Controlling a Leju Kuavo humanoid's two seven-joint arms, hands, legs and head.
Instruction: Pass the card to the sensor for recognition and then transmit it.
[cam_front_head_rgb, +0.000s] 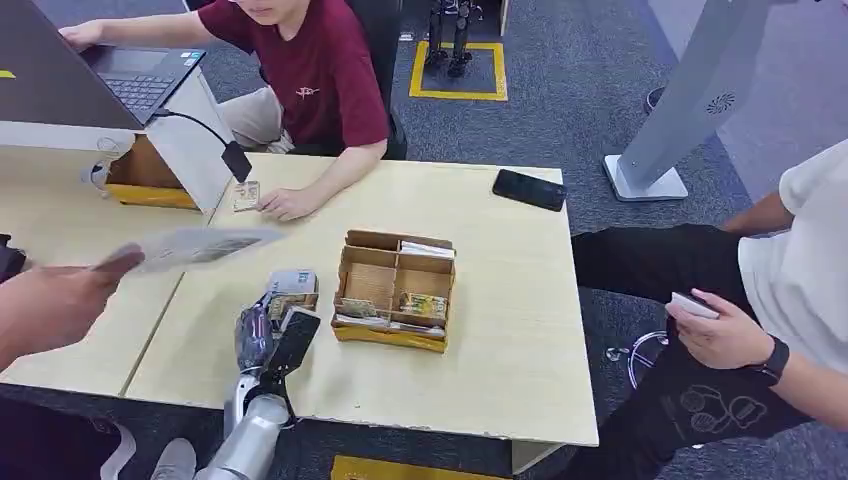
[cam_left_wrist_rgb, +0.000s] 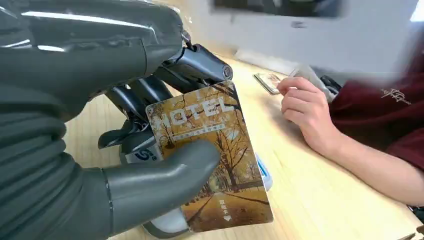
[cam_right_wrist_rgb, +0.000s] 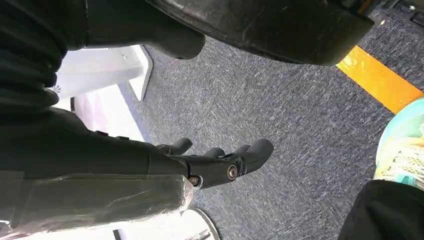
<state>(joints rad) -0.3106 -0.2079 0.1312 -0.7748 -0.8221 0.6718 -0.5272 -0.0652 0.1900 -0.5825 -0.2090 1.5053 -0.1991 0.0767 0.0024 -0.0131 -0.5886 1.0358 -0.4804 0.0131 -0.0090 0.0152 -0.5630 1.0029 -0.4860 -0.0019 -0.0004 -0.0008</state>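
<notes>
1. One card (cam_left_wrist_rgb: 212, 160), printed HOTEL, sits pinched between the left hand's (cam_front_head_rgb: 270, 345) thumb and dark fingers (cam_left_wrist_rgb: 150, 92), low and left of centre in the head view, just above the worktop (cam_front_head_rgb: 500, 330).
2. The small blue-and-white device (cam_front_head_rgb: 293, 283) just beyond the hand is likely the sensor; the printed face should pass flat and close over it, slowly, without loosening the pinch.
3. The right hand (cam_right_wrist_rgb: 220, 162) hangs over carpet, fingers loosely spread, holding nothing.
4. A seated person's hand (cam_front_head_rgb: 290, 203) waits upper left, the probable receiver.
</notes>
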